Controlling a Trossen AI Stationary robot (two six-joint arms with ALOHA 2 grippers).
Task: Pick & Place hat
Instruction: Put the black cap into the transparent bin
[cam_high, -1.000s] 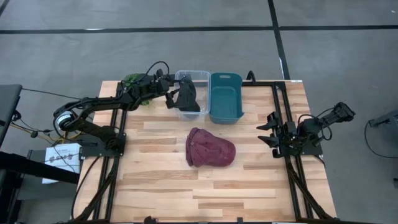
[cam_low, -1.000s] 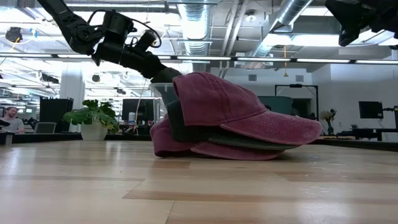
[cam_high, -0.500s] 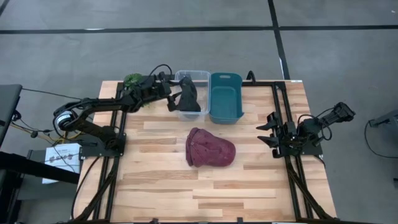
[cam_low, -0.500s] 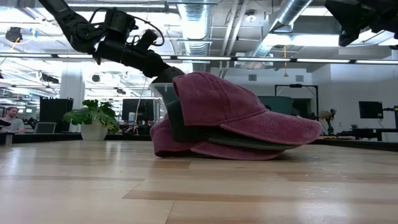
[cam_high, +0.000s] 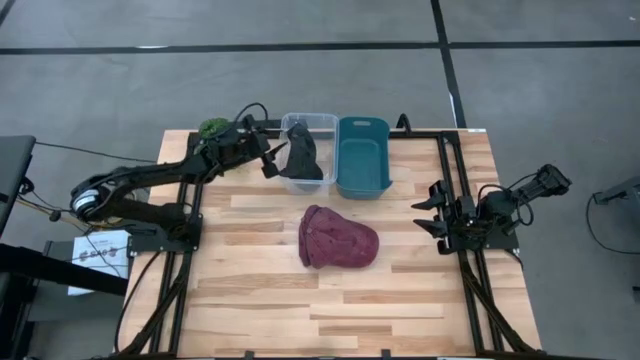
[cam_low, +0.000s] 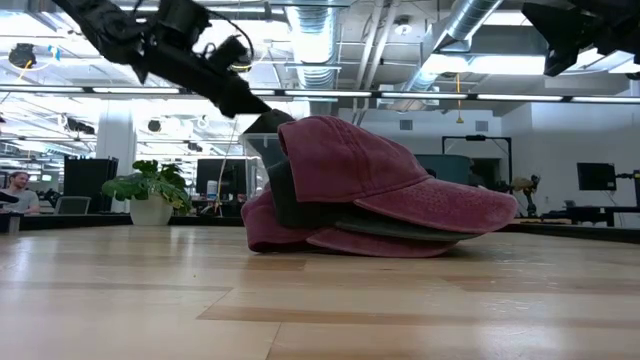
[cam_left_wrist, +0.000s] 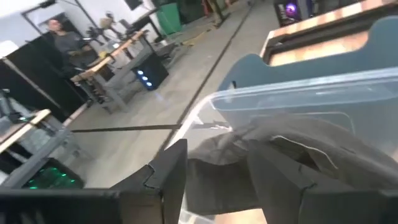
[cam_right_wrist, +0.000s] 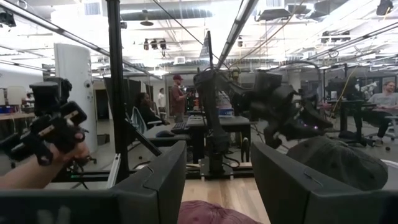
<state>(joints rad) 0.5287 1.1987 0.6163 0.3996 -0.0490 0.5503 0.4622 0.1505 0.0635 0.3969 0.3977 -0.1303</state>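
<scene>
A dark grey hat (cam_high: 303, 160) lies in the clear bin (cam_high: 312, 122) at the table's far side. In the left wrist view the hat (cam_left_wrist: 292, 155) sits just behind the bin's rim. My left gripper (cam_high: 268, 160) hangs open just left of that bin, pointing at the hat and clear of it, with its fingers (cam_left_wrist: 171, 174) apart. A pile of maroon hats (cam_high: 338, 238) with a dark one between them rests on the table's middle (cam_low: 375, 195). My right gripper (cam_high: 432, 208) waits open at the right edge.
A teal bin (cam_high: 362, 155) stands right beside the clear one. A small green plant (cam_high: 212, 127) sits at the far left corner, behind my left arm. Bare wood lies in front of the hat pile and to its left.
My left gripper has drawn back from the dark hat toward the table's left edge and risen a little, staying open. The dark hat has stayed in the clear bin.
</scene>
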